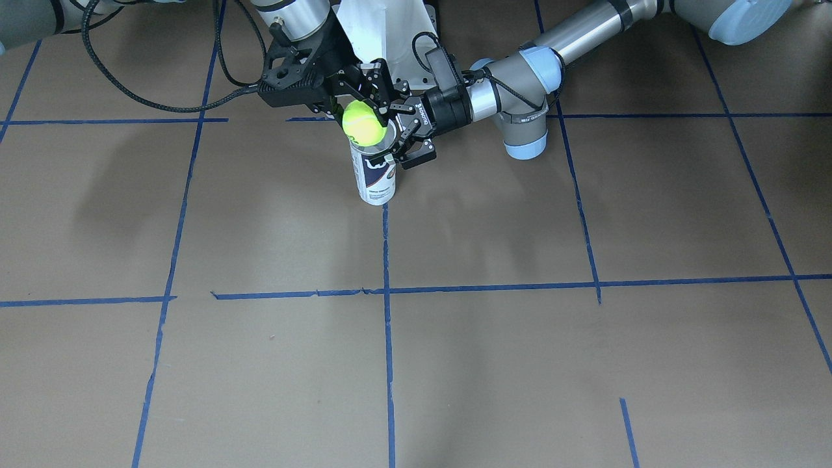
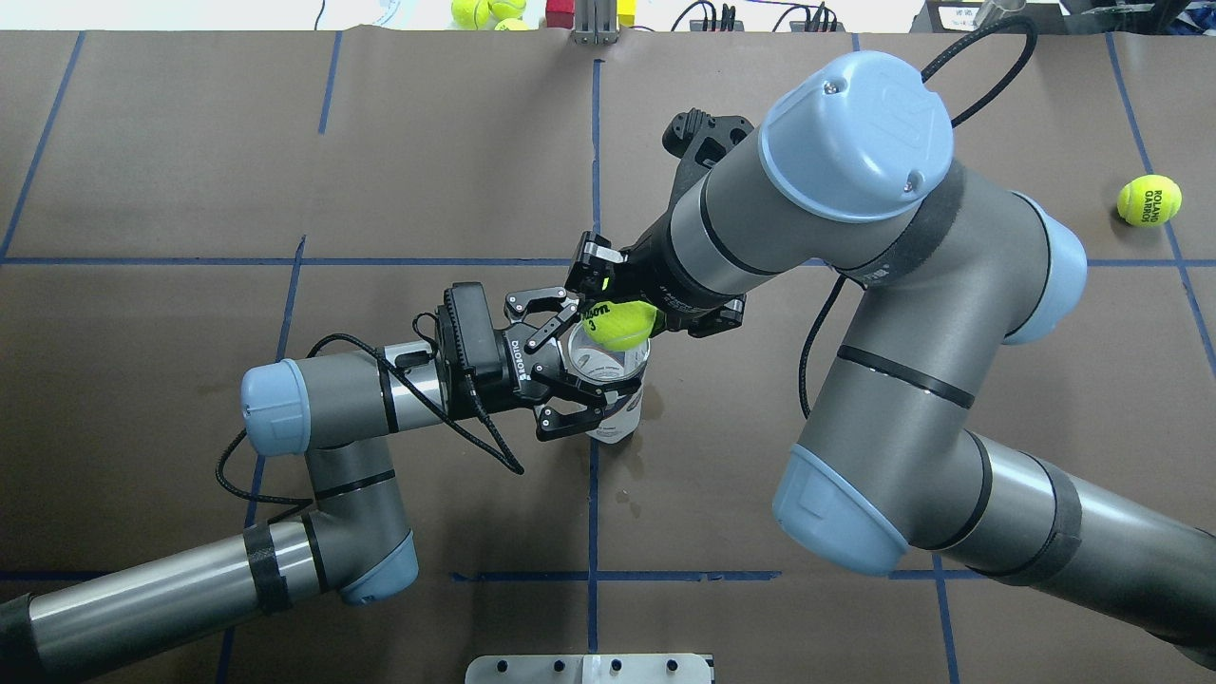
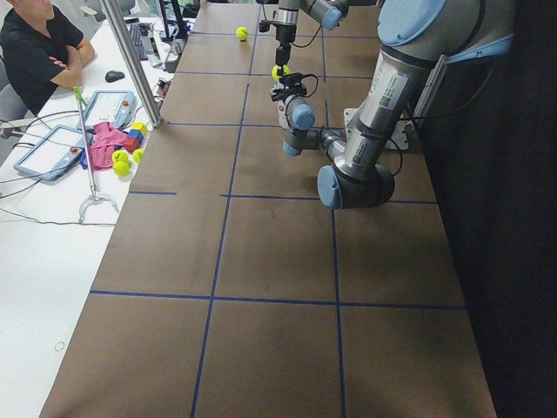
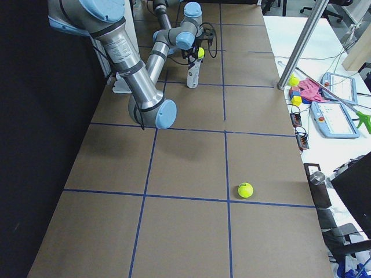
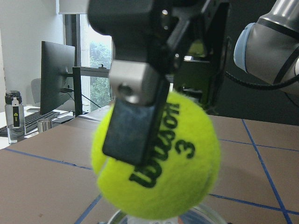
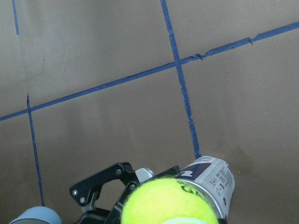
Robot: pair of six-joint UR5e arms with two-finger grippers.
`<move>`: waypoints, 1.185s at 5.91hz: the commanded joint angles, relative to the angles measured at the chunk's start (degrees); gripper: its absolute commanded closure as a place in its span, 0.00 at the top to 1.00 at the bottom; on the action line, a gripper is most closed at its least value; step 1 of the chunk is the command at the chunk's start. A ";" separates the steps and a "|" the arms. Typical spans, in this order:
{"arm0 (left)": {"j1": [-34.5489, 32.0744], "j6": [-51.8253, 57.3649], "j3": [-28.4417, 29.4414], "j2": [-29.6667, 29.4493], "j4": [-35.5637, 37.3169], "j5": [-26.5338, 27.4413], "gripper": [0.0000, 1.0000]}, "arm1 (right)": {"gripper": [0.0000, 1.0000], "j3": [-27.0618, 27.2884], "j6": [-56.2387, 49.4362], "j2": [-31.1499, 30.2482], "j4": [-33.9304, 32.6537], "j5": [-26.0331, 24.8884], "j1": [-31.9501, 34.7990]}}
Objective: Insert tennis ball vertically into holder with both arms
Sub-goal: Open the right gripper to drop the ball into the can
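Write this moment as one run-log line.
step: insert | right gripper: shut on ball | left gripper: open around can, upright on table | ball: at can mouth, not in

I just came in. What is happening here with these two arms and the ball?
The left pincer is open around the holder near its top; this clear can stands upright on the table. The right pincer holds the tennis ball just above the can's open mouth. The ball is not inside yet. A second ball lies far off to the side.
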 commanded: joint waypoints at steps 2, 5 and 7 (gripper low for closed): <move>0.09 0.00 0.00 0.03 0.04 0.00 0.82 | 0.99 -0.34 0.09 -0.11 -0.15 -0.18 -0.88; 0.09 0.00 0.00 -0.15 0.04 0.00 0.85 | 0.99 -0.08 -0.08 -0.46 -0.15 0.17 0.94; 0.09 -0.09 -0.08 -0.15 0.04 0.00 0.99 | 0.99 0.01 -1.05 -5.01 -0.15 3.14 8.04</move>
